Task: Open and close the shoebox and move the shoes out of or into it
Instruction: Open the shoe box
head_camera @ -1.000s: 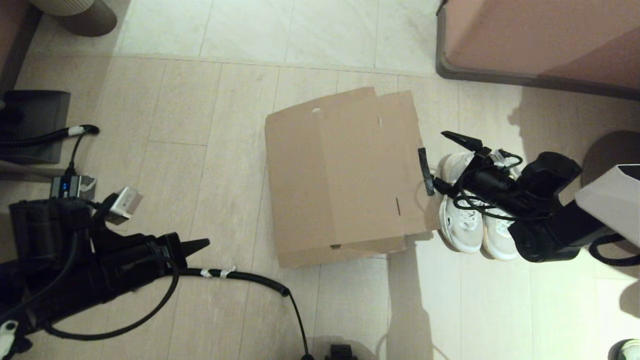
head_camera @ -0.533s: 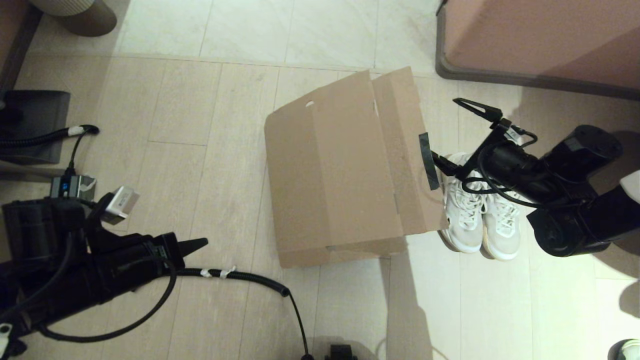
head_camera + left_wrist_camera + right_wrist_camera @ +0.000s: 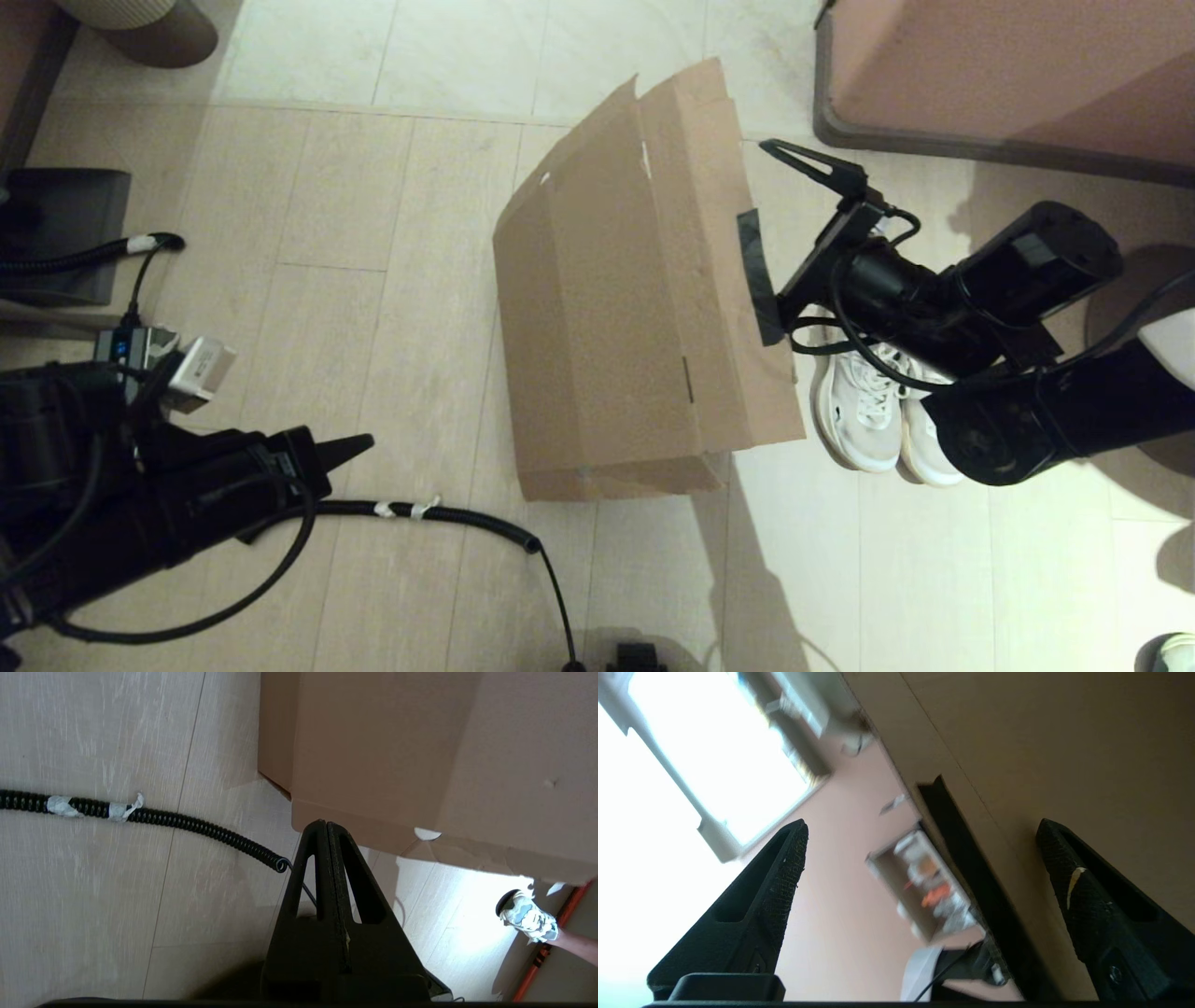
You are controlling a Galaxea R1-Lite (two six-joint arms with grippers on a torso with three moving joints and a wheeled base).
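Left gripper [image 3: 359,444] low at left over the floor [image 3: 392,280], fingers pressed together, empty. Shoebox [image 3: 607,317] mid-floor, lid tilted up. Right gripper [image 3: 780,238] spread wide at the lid's taped edge [image 3: 758,276], one finger under it. Shoes [image 3: 868,411] side by side just right of the box.

Left gripper [image 3: 327,833] jaws pressed together, shoebox [image 3: 420,751] beyond, coiled cable [image 3: 187,823]

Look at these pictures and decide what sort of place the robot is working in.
Probably a room in a home: the shoebox and shoes sit on a pale plank floor, near what looks like a pink upholstered piece of furniture.
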